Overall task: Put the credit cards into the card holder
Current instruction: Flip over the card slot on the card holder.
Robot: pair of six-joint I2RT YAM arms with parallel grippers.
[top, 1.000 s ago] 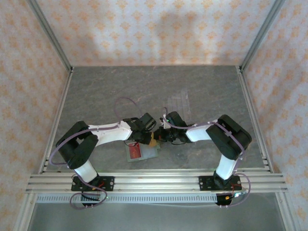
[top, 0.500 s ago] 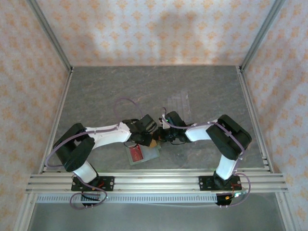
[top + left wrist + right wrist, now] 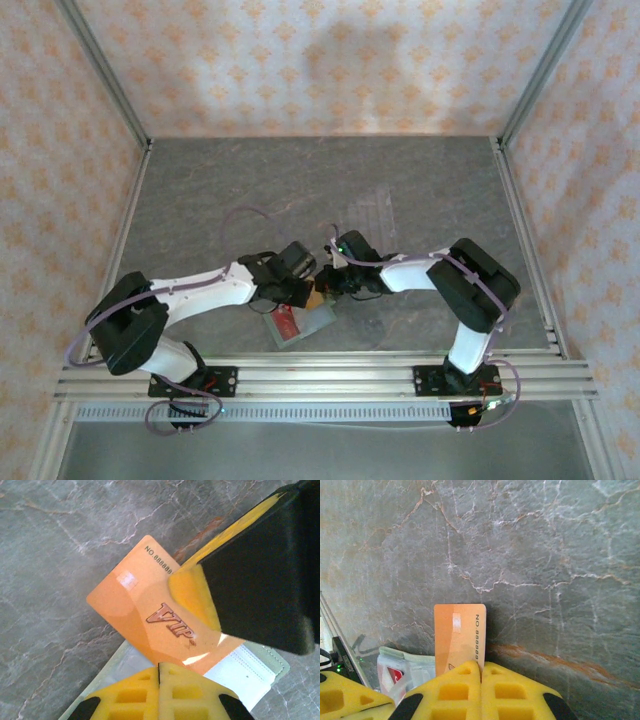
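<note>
Gold-orange card (image 3: 135,605) being gripped by right claw only, closed tight on it, above bench (image 3: 545,555). Just beneath, card holder (image 3: 300,322) lying open, nearer left claw; card's long axis being held slanted across holder.

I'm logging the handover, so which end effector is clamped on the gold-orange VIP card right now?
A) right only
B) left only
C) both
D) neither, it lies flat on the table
A: only the right end effector pinches an edge of the gold-orange card between shut fingers.
</note>
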